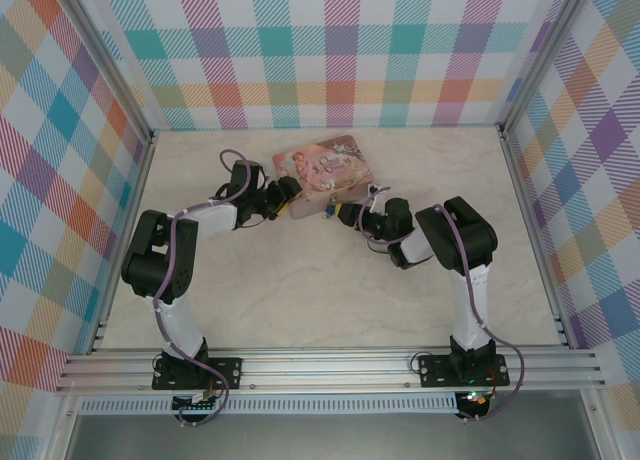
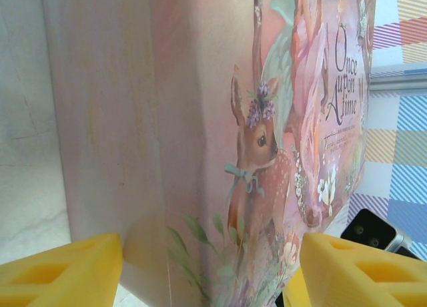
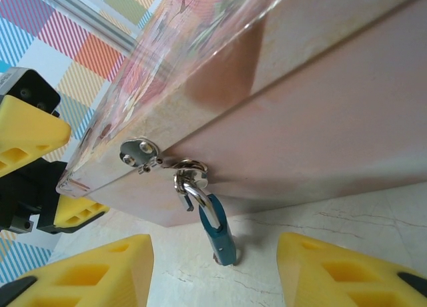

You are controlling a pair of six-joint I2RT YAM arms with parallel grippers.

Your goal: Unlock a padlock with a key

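The small blue padlock (image 3: 220,232) hangs by its silvery shackle (image 3: 197,195) from the hasp on the pink tin's (image 3: 313,120) front wall, its lower end on the table. One shackle leg looks free of the body. A dark stub pokes from the padlock's bottom; I cannot tell whether it is the key. My right gripper (image 3: 217,273) is open, its yellow fingers on either side of the padlock without touching it. My left gripper (image 2: 212,273) is open astride the tin's (image 2: 200,120) corner, fingers close to both faces. From above, both grippers (image 1: 287,198) (image 1: 347,213) meet at the tin's (image 1: 325,165) near edge.
The tin lies on a marbled table (image 1: 320,300) inside a walled bay with checked panels (image 1: 330,50). An aluminium rail (image 1: 330,365) runs along the near edge. The left gripper's fingers (image 3: 27,130) appear beyond the tin's corner in the right wrist view.
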